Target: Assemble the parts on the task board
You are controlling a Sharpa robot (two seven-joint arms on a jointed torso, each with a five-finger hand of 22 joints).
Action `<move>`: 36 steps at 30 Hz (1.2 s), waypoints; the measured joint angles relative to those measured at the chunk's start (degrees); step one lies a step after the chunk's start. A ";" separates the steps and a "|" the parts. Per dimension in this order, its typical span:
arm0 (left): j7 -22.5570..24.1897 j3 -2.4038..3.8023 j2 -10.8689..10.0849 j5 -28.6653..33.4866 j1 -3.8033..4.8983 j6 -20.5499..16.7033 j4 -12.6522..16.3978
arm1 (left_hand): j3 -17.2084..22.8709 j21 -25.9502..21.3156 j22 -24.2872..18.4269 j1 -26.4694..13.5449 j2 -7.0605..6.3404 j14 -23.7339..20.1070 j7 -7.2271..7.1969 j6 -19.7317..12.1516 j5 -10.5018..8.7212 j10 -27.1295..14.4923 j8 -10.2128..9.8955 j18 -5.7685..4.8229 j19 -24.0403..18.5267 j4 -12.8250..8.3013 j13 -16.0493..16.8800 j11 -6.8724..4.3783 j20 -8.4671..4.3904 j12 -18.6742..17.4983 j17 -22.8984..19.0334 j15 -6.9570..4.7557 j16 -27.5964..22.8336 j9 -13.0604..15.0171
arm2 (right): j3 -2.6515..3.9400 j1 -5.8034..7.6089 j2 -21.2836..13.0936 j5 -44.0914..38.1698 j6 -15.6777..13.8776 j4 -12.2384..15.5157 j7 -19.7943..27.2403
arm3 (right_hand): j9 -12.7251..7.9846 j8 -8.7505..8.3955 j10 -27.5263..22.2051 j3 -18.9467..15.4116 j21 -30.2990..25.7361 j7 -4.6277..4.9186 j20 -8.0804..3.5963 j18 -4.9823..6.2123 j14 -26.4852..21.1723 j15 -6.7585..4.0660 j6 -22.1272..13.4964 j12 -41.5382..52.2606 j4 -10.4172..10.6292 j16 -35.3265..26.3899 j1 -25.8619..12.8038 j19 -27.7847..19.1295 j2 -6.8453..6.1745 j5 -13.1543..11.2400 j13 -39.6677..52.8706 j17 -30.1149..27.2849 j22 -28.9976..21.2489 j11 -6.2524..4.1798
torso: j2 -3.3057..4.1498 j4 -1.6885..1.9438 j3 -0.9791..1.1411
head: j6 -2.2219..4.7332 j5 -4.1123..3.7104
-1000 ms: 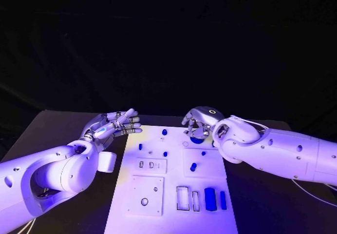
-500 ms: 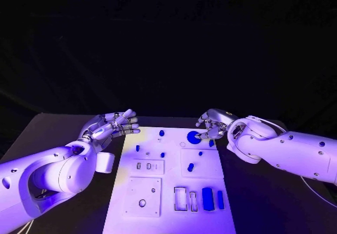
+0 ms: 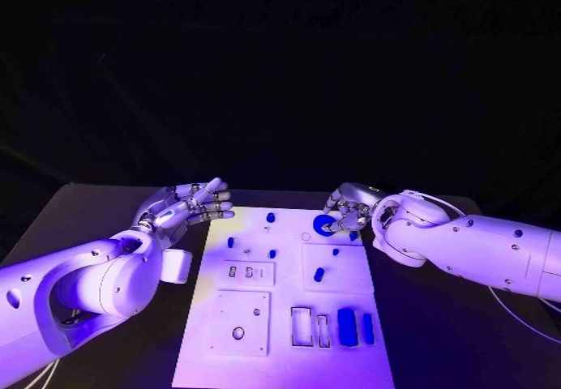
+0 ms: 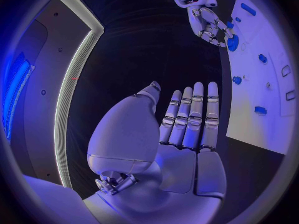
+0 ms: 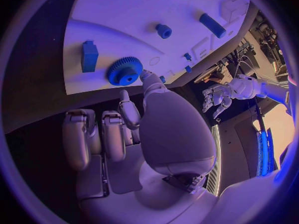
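While hovering flat and empty off the task board [image 3: 284, 301], left robot hand [image 3: 187, 207] is idling. Right robot hand [image 3: 349, 209] is fingering the blue gear [image 3: 324, 225] near the desk's far edge, nothing gripped. Loose contact is risking knocking it away.

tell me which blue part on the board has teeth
The round blue gear at the board's far end beside the right robot hand; the other blue parts are smooth pegs and blocks.
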 measured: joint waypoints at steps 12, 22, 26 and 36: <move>-0.03 0.00 -0.01 0.00 0.00 0.04 -0.08 | -0.15 0.37 0.05 0.00 0.00 0.00 0.00 0.00 0.00 0.00 0.00 0.00 0.00 0.15 0.00 0.00 0.00 0.00 -0.01 0.00 0.00 0.00 | -0.02 -0.22 0.33 -0.37 1.38 -0.72 -0.60 | 0.13 0.44 0.20 -0.15 0.00 -0.20 0.00 0.00 0.00 0.00 -0.20 0.24 0.15 0.00 0.21 0.00 -0.21 0.24 0.47 -0.01 -0.01 0.20 | -0.02 -0.04 0.07 | -0.36 0.12; -0.07 0.00 -0.01 0.00 0.00 0.04 -0.12 | -0.15 0.37 0.05 0.00 0.00 0.00 0.00 0.00 0.00 0.00 0.00 0.00 0.00 0.15 0.00 0.00 0.00 0.00 -0.01 0.00 0.00 0.01 | 0.03 -0.18 0.87 -0.72 2.03 -1.18 -0.76 | 0.29 0.49 0.19 -0.15 -0.01 -0.21 0.00 0.00 0.00 0.00 -0.20 0.52 0.15 0.00 0.44 0.00 0.02 0.23 0.66 -0.02 -0.01 0.20 | -0.03 -0.04 0.07 | -0.35 0.04; -0.09 0.00 0.00 0.00 0.00 0.04 -0.13 | -0.15 0.37 0.05 0.00 0.00 0.00 0.00 0.00 0.00 0.00 0.00 0.00 0.00 0.15 0.00 0.00 0.00 0.00 -0.01 0.00 0.00 0.01 | 0.08 -0.14 1.10 -0.87 2.16 -1.63 -0.77 | 0.41 1.14 0.41 -0.15 0.37 -0.21 0.00 -0.61 0.00 0.00 -0.19 0.81 0.15 0.22 1.21 0.00 0.79 0.58 1.10 -0.02 -0.02 -0.01 | -0.02 -0.01 0.07 | -0.38 -0.03; -0.13 0.00 -0.01 0.00 0.00 0.05 -0.14 | -0.31 0.37 0.10 0.00 0.00 0.00 0.21 0.21 0.00 0.20 0.00 0.00 0.00 -0.02 0.00 0.20 0.00 0.00 0.03 0.00 -0.23 0.01 | 0.17 -0.03 1.55 -1.72 2.74 -1.92 -0.97 | 0.71 2.22 2.35 0.99 0.99 -0.72 -0.01 -0.59 0.00 0.00 1.15 3.12 -0.01 0.56 2.97 0.00 1.90 0.90 3.84 -0.02 -0.02 -0.51 | 0.00 0.01 0.07 | -0.53 -0.01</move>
